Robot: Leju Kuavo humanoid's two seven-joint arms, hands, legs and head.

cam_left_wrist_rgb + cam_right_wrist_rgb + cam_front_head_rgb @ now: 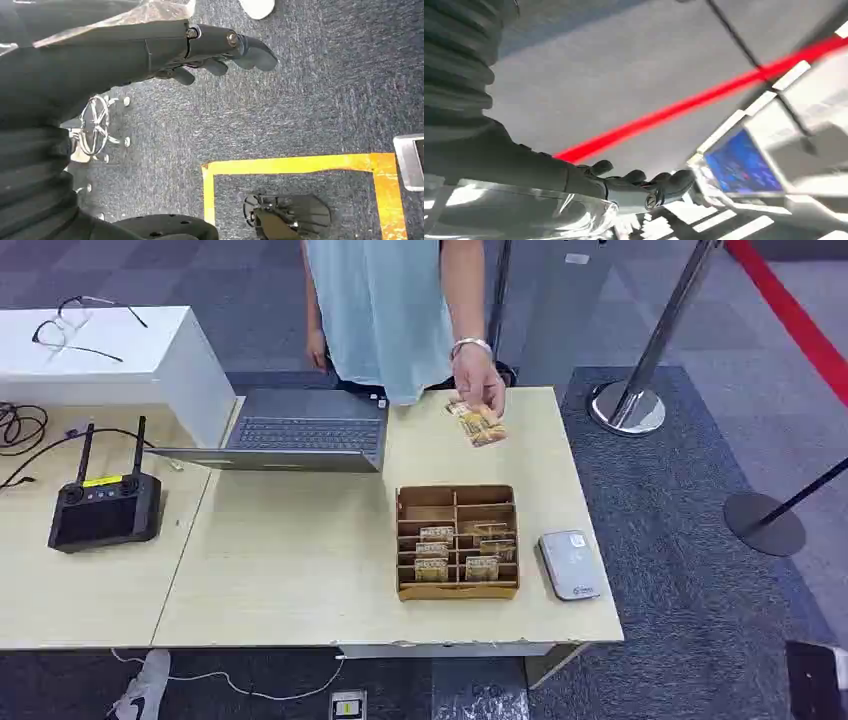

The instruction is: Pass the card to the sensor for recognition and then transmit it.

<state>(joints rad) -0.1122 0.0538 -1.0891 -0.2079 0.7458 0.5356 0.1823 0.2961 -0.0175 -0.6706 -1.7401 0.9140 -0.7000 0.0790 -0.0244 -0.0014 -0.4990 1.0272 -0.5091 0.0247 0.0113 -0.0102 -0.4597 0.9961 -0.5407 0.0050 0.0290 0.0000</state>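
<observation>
A person stands at the table's far side, and their hand (pixel 478 380) holds an orange-patterned card (pixel 479 426) just above the tabletop. Nearer me stands a brown cardboard organiser (pixel 457 591) with several more cards upright in its slots. A grey card sensor (pixel 570 564) lies flat just right of the organiser. My left hand (pixel 220 50) hangs over blue carpet, fingers loosely apart and holding nothing. My right hand (pixel 644 187) also hangs free, its fingers stretched out and apart with nothing in them.
An open laptop (pixel 300 432) sits at the back, left of the card. A black remote controller (pixel 105 508) lies on the left table, with a white box (pixel 110 355) carrying glasses behind it. A chrome stanchion (pixel 628 405) stands off the table's right corner.
</observation>
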